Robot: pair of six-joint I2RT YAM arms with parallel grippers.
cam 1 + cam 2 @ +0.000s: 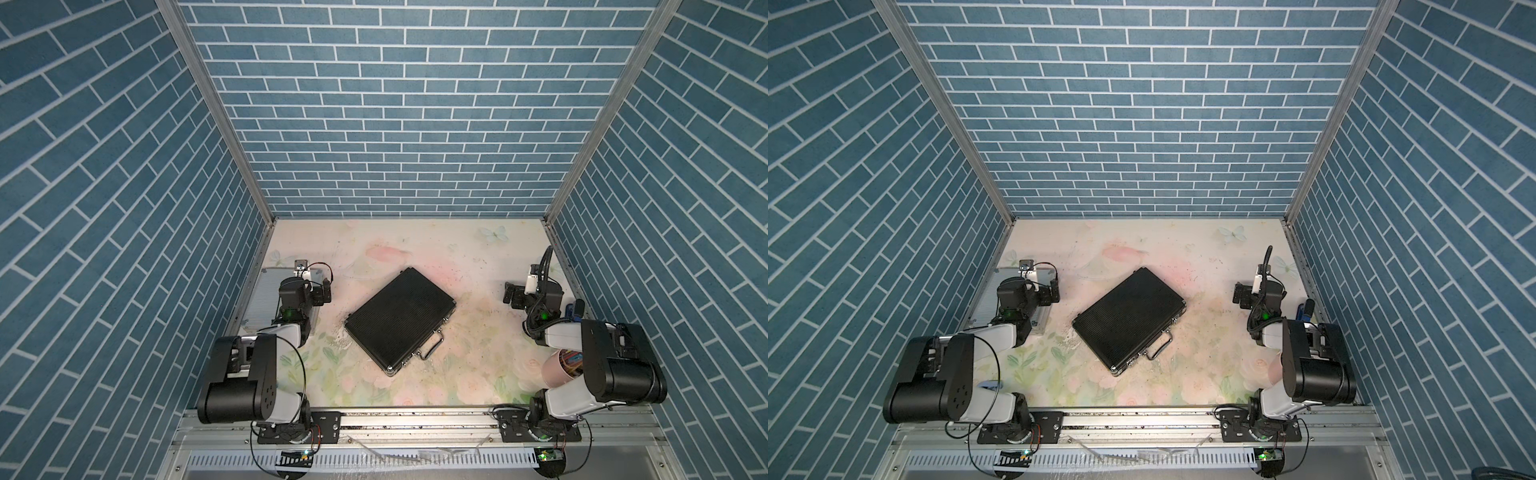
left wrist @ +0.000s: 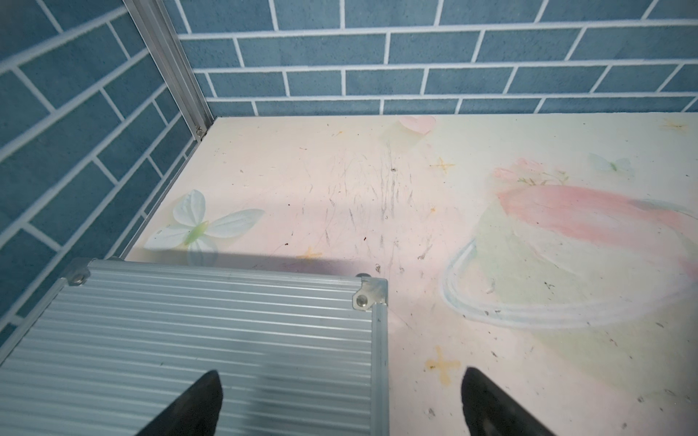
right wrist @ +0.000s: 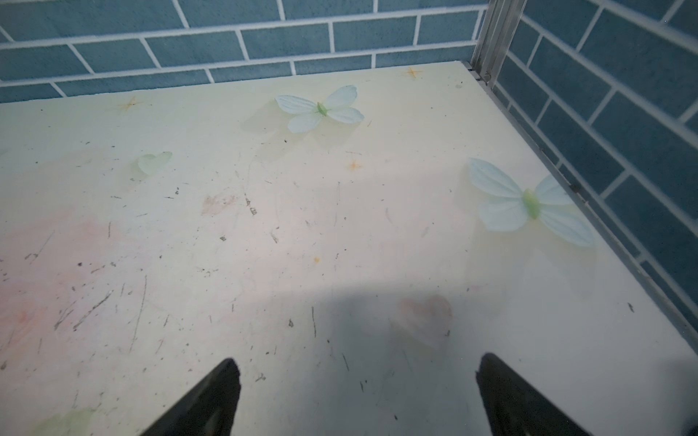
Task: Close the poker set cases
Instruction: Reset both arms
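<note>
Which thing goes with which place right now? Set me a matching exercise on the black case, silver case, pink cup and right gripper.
Things:
1. black case
2. silver case
3. pink cup
4. right gripper

Places:
A. open, above bare table
B. against the left wall
C. mid-table, lying diagonally
D. near-right corner, half hidden

Pairs: 1-C, 2-B, 3-D, 4-A

The left arm [image 1: 237, 374] and right arm [image 1: 615, 365] combine black cylindrical joint housings [image 1: 232, 399] with white link shells [image 1: 563, 334]. Thin black cables [image 1: 305, 374] loop outside. Green indicator lights [image 1: 286, 311] glow. Left pincer [image 2: 342, 373] and right pincer [image 3: 359, 358] carry black tapered fingers [image 2: 196, 407].
</note>
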